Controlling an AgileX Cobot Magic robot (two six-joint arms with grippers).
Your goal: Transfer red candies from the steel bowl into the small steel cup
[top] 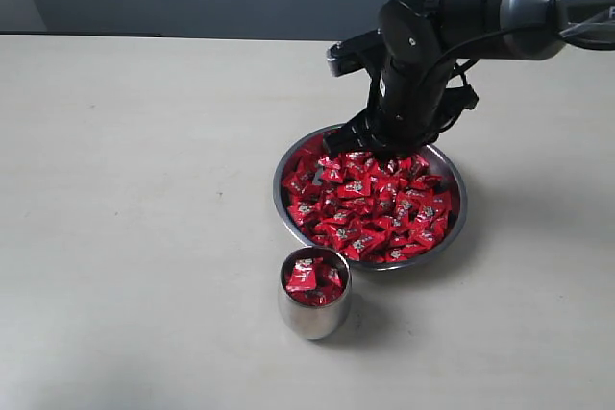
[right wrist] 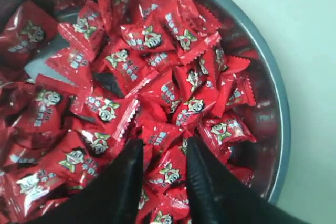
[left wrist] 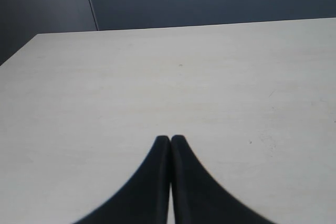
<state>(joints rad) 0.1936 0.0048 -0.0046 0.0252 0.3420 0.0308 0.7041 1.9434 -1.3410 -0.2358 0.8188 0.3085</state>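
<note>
1. The small polished steel cup (top: 309, 319) stands nearest the camera, at the lower centre of the exterior view, upright on the pale tabletop (top: 144, 189). A few shiny red wrapped candies (top: 309, 277) lie inside it, up to its rim.
2. Just beyond the cup, up and to the right, sits the wide shallow round steel bowl (top: 457, 223). The two stand close but do not touch.
3. The bowl is heaped with red candies (top: 370, 204), each with a small silver-white mark.
4. The black right hand (top: 382, 146) reaches down from the upper right of the frame to the far side of the bowl, its tips still above the pile.
5. In the right wrist view, the right hand (right wrist: 164, 142) has its two dark fingers apart with red wrappers in the gap. Whether they pinch a candy I cannot tell.
6. The grey bowl wall (right wrist: 273, 103) curves around the heap (right wrist: 152, 40).
7. In the left wrist view, the left hand (left wrist: 170, 139) is closed, its fingers pressed together and empty, above bare tabletop (left wrist: 157, 77).
</note>
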